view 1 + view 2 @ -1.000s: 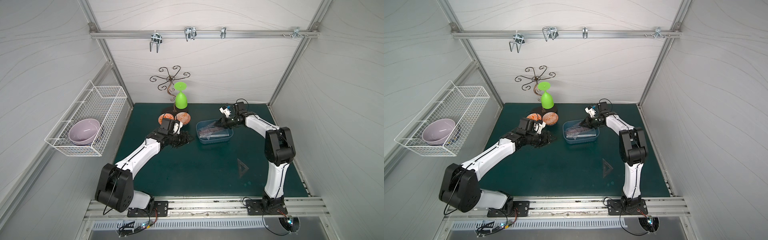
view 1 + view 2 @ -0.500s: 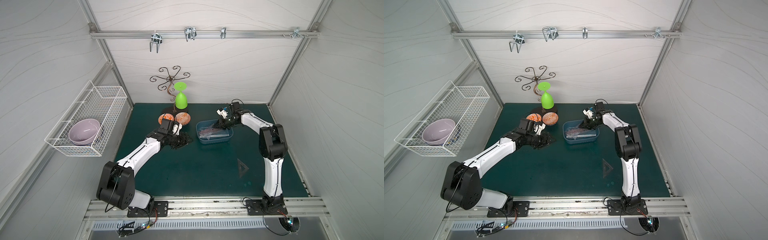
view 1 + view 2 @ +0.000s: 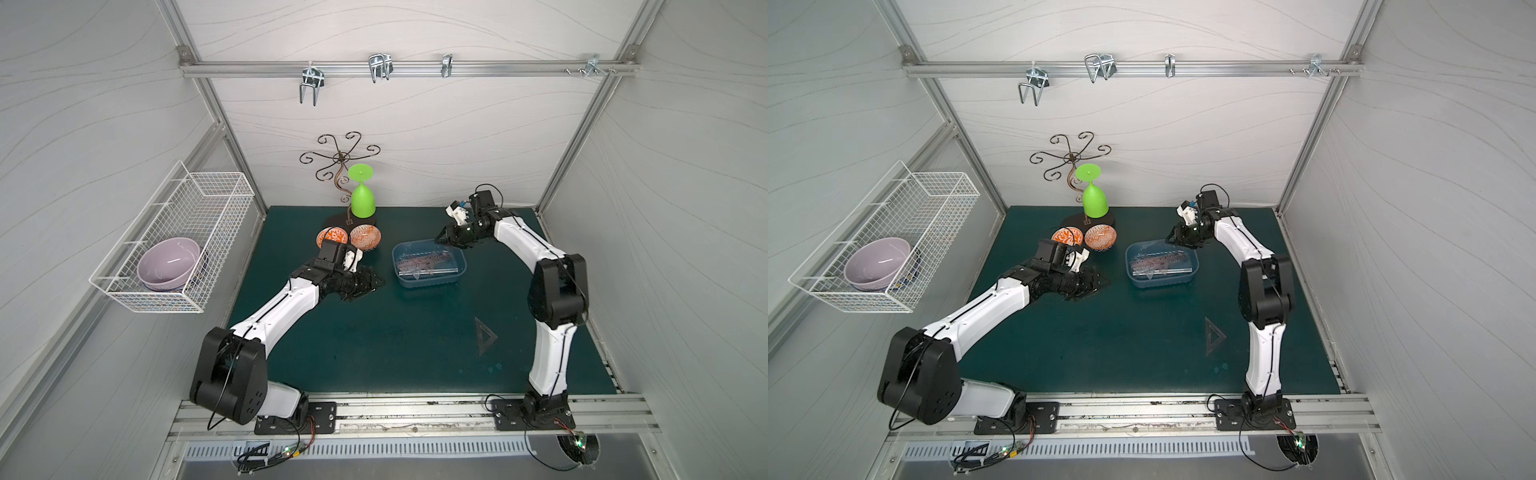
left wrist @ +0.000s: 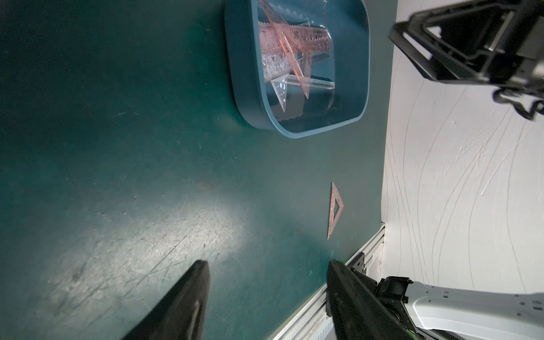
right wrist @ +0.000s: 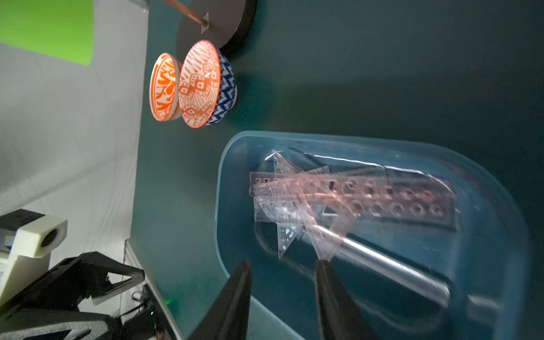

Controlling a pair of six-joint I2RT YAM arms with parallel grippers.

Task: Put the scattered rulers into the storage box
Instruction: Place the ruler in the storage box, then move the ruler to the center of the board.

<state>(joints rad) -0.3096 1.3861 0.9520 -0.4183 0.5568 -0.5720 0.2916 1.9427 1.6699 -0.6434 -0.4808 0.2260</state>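
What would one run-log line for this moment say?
right hand: open, over blue box edge | left hand: open, empty | rulers: piled in box | triangle: loose on mat

storage box [image 3: 428, 282]: blue, upright, holds heaped clear rulers [image 3: 424, 262] | triangle ruler [image 3: 479, 336]: flat outside, well apart

A robotics lab test cell — white panelled walls [image 3: 415, 124], aluminium framing [image 3: 519, 68], arms [image 3: 286, 303] bolted to a rail [image 3: 415, 411].

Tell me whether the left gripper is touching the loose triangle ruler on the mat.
Apart. The left wrist view shows bare mat between the open left gripper and the triangle ruler, which lies flat beyond its fingertips.
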